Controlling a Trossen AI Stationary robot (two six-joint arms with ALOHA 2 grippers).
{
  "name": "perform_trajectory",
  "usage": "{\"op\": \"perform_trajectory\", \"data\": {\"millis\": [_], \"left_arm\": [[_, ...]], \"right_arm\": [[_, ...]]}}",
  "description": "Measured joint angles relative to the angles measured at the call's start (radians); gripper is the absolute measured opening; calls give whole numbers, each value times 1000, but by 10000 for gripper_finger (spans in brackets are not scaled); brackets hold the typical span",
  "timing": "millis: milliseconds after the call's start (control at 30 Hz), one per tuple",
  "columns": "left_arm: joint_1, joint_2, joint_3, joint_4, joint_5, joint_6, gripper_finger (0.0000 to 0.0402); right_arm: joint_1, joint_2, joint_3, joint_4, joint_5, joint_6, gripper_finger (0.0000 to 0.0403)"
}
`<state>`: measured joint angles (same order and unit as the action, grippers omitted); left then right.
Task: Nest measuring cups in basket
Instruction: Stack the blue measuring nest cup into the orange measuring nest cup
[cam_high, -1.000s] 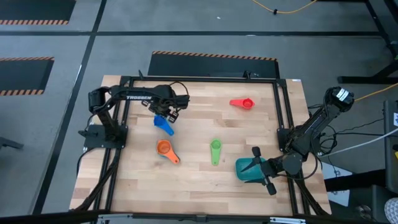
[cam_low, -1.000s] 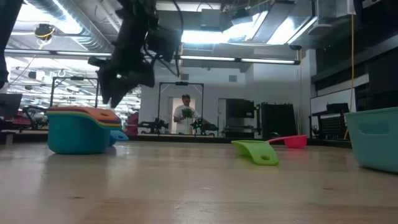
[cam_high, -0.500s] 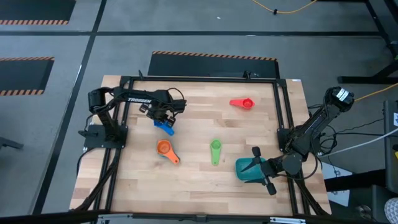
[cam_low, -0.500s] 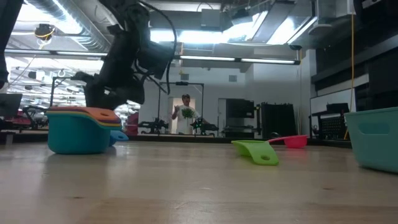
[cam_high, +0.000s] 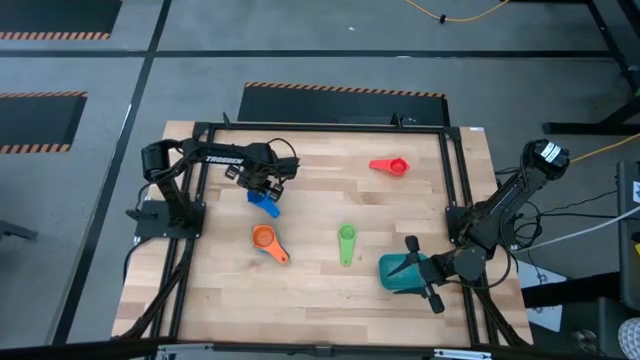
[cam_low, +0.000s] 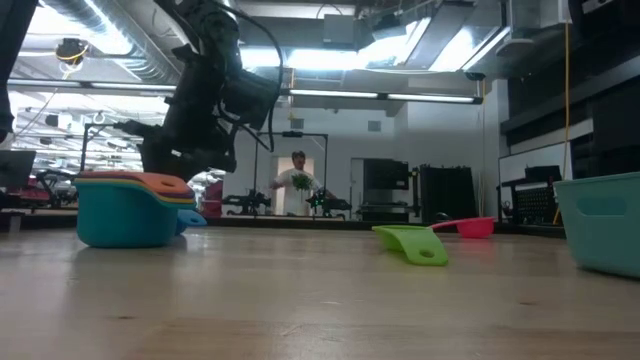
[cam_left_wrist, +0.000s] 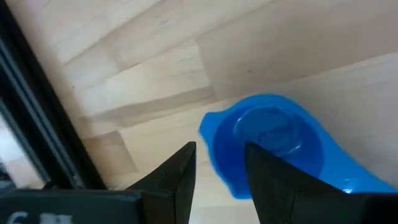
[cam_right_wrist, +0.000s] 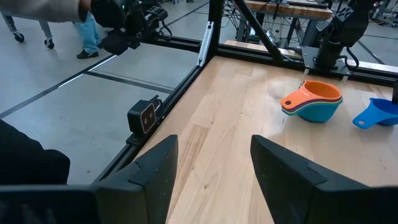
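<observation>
Left gripper (cam_high: 262, 187) over dark blue cup (cam_high: 264, 202), jaws narrowly apart, holding nothing.
Near left edge of worktop (cam_high: 310, 290): dark blue cup on the wood, just beside the fingers (cam_left_wrist: 180, 180), not gripped. Toward front-left: orange cup (cam_high: 264, 238) stacked in nested cups. Centre: green cup (cam_high: 346, 240). Toward back edge: red cup (cam_high: 390, 165). Front-right corner: teal basket (cam_high: 400, 272), with right gripper (cam_high: 425, 272) at it, jaws apart, gripping nothing visible.
</observation>
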<state>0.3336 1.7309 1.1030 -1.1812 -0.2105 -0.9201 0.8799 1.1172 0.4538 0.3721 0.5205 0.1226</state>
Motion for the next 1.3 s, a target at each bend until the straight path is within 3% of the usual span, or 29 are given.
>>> {"op": "perform_trajectory", "data": {"millis": [400,733,1033,1300], "left_arm": [[0,0,-4,-13,-13,-42,128],[0,1,-146,115,-8,-72,128],[-1,1,-162,133,-5,-42,127],[-1,-1,-159,130,-5,-47,81]], "right_arm": [[0,0,0,0,0,0,208],[0,0,0,0,0,-1,208],[0,0,0,0,1,-28,208],[0,0,0,0,1,-30,208]]}}
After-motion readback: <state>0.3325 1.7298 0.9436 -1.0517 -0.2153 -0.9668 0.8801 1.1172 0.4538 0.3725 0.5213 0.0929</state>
